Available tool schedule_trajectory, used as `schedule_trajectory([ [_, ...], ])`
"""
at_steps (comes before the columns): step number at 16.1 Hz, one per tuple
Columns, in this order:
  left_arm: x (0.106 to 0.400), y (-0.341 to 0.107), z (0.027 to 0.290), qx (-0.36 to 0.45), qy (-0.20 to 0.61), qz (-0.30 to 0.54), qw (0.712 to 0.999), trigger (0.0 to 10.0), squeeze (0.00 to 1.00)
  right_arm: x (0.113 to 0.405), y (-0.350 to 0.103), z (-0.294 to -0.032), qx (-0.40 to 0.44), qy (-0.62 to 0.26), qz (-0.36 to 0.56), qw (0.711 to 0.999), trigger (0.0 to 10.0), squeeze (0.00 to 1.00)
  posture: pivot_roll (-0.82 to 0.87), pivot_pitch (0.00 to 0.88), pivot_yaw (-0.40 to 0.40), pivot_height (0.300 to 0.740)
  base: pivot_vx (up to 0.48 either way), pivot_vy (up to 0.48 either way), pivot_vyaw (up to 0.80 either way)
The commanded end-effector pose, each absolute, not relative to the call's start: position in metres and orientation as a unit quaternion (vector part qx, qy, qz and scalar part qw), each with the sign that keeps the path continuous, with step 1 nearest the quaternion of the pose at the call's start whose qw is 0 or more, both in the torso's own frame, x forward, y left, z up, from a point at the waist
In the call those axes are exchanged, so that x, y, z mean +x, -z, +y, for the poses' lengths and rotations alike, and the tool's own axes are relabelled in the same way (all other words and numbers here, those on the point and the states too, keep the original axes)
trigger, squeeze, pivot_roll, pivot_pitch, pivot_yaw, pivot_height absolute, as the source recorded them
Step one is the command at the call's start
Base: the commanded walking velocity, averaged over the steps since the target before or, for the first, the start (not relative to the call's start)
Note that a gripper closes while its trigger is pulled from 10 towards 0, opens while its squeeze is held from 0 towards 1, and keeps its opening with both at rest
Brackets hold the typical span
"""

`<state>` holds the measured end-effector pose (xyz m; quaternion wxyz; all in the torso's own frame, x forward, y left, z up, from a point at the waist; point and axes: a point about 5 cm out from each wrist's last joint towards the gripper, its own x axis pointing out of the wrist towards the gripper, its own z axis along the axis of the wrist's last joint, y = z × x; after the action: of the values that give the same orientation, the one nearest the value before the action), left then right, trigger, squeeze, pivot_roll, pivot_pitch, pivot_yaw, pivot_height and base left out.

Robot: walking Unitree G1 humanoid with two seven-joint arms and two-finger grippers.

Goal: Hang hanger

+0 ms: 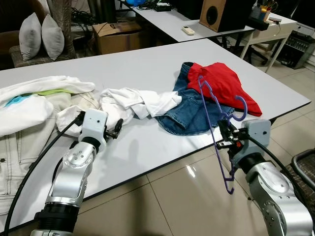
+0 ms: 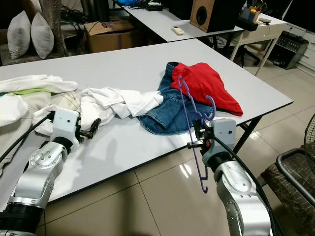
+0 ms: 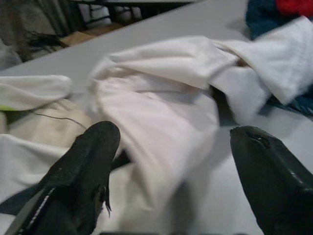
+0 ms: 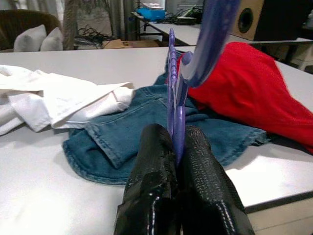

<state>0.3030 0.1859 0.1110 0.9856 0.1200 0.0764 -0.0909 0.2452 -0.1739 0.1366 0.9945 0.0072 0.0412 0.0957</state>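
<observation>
right pincer [image 1: 227,137] grips purple hanger [image 1: 212,123] beside white table [image 1: 147,69].

Big white table [image 1: 147,69] in front of me, glossy beige tile floor [image 1: 172,196] below w/ glare spots. Behind it a 2nd white desk [image 1: 172,22] w/ a wood speaker [image 1: 213,14] and a remote [image 1: 188,30]. Cardboard box [image 1: 118,34] on floor by it. Two grey cushions [image 1: 42,37] on a dark chair at my far left. Small white side table [image 1: 275,29] far right.
</observation>
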Motion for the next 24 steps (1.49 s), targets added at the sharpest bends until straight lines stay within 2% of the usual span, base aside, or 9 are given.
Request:
schedule_trajectory([
  [1, 0.304, -0.111, 0.182, 0.129, 0.103, 0.084, 0.983, 0.0, 0.00, 0.246, -0.141, -0.179, -0.001, -0.088, 0.031, 0.996, 10.0, 0.00, -0.17, 0.000, -0.011, 0.740, 0.000, 0.000, 0.00],
  [2, 0.302, -0.102, 0.190, 0.142, 0.085, 0.110, 0.980, 0.0, 0.00, 0.247, -0.141, -0.178, -0.001, -0.090, 0.031, 0.995, 10.0, 0.00, -0.17, 0.000, -0.013, 0.740, 0.000, 0.000, 0.00],
  [5, 0.302, -0.101, 0.202, 0.159, 0.038, 0.117, 0.980, 0.0, 0.00, 0.248, -0.142, -0.177, -0.002, -0.093, 0.030, 0.995, 10.0, 0.00, -0.17, 0.000, -0.013, 0.740, 0.000, 0.000, 0.00],
  [16, 0.298, -0.091, 0.209, 0.178, 0.024, 0.146, 0.973, 0.0, 0.00, 0.250, -0.141, -0.176, -0.006, -0.099, 0.029, 0.995, 10.0, 0.00, -0.17, 0.000, -0.018, 0.740, 0.000, 0.000, 0.00],
  [24, 0.300, -0.093, 0.203, 0.113, 0.032, 0.149, 0.982, 0.0, 0.00, 0.252, -0.141, -0.175, -0.003, -0.101, 0.029, 0.994, 10.0, 0.00, -0.16, 0.000, -0.019, 0.740, 0.000, 0.000, 0.00],
])
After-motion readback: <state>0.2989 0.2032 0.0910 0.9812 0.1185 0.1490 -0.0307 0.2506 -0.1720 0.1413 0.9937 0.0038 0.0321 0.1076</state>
